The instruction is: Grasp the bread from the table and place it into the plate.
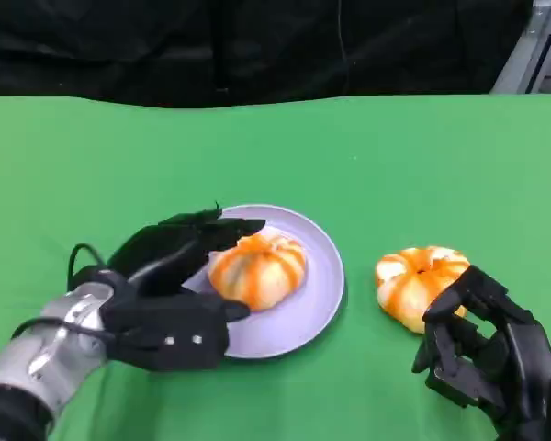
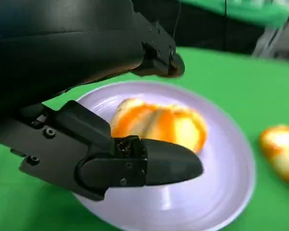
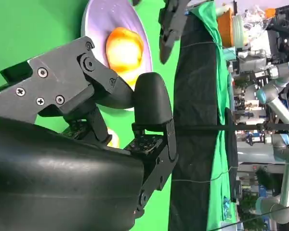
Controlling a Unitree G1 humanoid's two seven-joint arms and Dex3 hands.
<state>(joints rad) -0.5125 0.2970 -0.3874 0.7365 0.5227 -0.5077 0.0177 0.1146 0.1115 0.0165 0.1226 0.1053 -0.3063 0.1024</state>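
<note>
In the head view, a bread [image 1: 258, 269] lies on the lilac plate [image 1: 320, 292] near the middle of the green table [image 1: 395, 156]. The left hand [image 1: 170, 289] sits at the plate's nine o'clock, fingers spread around the bread and holding nothing. A second bread [image 1: 417, 281] rests on the cloth at the plate's three o'clock, with the right hand [image 1: 482, 344] at its five o'clock, fingers curled but gripping nothing.

In the left wrist view, the left hand's fingers [image 2: 154, 166] flank the plated bread [image 2: 159, 124] with gaps showing.

In the right wrist view, the right hand's fingers [image 3: 151, 103] curl, and the plate [image 3: 94, 19] with its bread [image 3: 124, 48] lies beyond.
</note>
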